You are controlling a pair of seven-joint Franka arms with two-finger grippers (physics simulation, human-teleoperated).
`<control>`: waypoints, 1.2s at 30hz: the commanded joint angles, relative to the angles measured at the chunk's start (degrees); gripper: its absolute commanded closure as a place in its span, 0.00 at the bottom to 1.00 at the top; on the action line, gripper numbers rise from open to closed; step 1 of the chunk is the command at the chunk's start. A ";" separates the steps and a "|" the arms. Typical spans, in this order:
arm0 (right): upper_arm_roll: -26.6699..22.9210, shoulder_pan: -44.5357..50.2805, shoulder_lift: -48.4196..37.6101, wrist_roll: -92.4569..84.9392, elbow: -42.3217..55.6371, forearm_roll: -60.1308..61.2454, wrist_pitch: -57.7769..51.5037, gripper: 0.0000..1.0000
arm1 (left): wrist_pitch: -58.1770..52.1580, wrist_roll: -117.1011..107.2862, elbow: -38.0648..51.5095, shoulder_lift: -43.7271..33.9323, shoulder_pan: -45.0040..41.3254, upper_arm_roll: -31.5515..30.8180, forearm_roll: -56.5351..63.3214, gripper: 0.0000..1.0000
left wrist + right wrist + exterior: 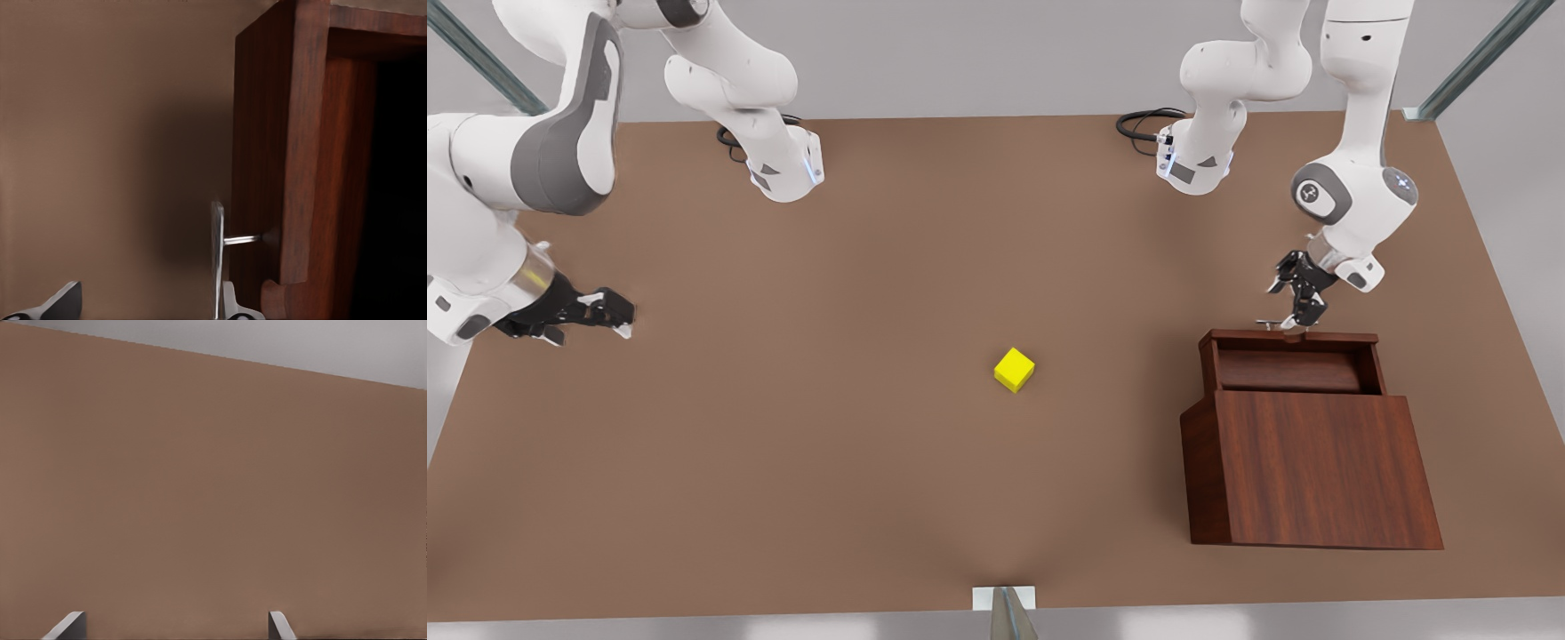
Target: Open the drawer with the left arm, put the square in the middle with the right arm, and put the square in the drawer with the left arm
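The drawer (1294, 360) of the dark wood cabinet (1316, 467) stands pulled out at the front view's right, its inside open to view. My left gripper (1303, 309) hovers at its silver bar handle (1270, 322), open. In the left wrist view the handle (217, 257) lies right against one fingertip (232, 305) of the left gripper (150, 310). The yellow square (1014, 369) rests on the tabletop near the middle, apart from both grippers. My right gripper (618, 316) waits at the front view's far left, open and empty, with bare table beyond its fingertips (70, 625).
The brown table (827, 462) has wide free room around the square. Both arm bases (787, 173) (1193, 164) stand at the far edge. A metal post (1007, 613) sits at the near edge.
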 commanded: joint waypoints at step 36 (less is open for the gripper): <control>0.29 1.61 -0.34 0.43 0.64 1.24 -3.24 0.00 | -33.40 58.19 67.59 44.64 -33.30 -18.59 25.24 0.00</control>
